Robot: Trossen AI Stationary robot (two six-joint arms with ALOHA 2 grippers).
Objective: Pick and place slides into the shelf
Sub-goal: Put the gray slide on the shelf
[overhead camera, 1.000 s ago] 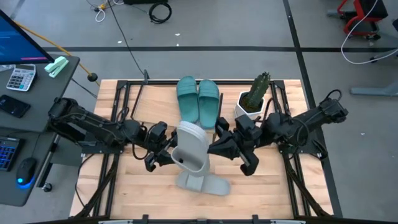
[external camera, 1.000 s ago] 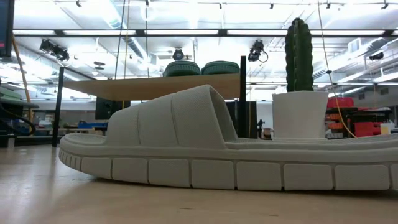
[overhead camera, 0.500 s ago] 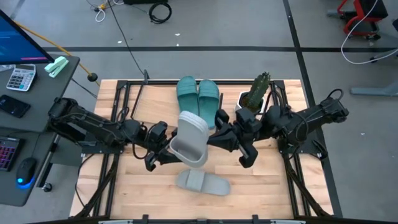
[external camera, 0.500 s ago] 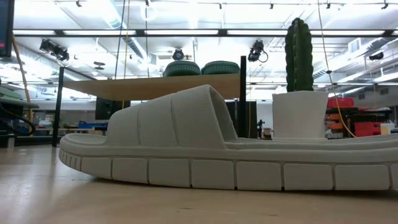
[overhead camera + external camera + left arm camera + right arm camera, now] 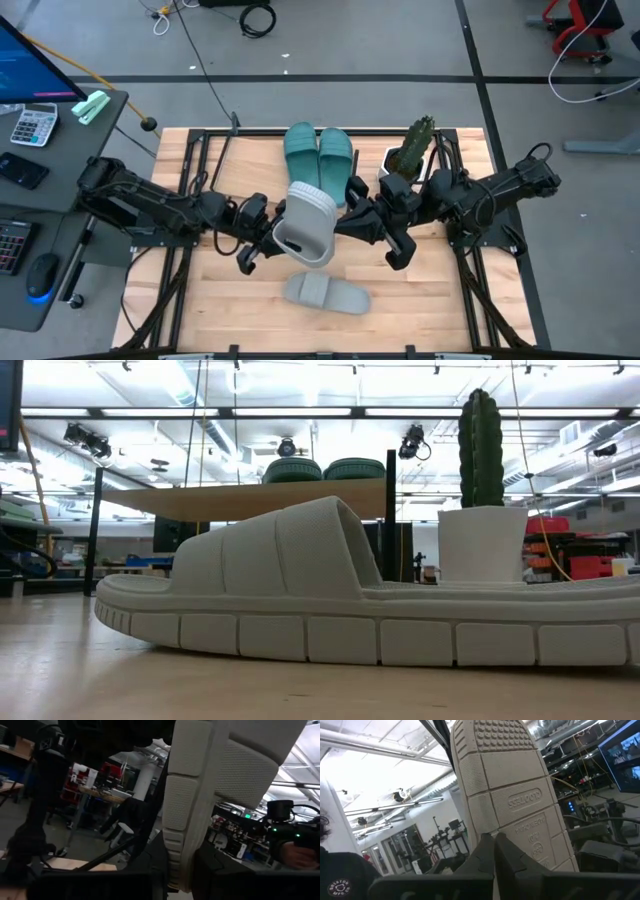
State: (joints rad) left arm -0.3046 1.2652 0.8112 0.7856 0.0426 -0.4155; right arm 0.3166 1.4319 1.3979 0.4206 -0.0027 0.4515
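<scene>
Grey slide clamped between left gripper and right gripper

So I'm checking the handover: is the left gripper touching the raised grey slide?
Touching. In the left wrist view the left gripper has its fingers pressed on either side of the raised grey slide's sole edge.

Raised slide: light grey — sole blocked, studded at the tip
Slide on the table: light grey, ribbed edge
Pair on the shelf: teal-green
Table: pale wood planks
Cactus: green — white pot
Arms: black
</scene>
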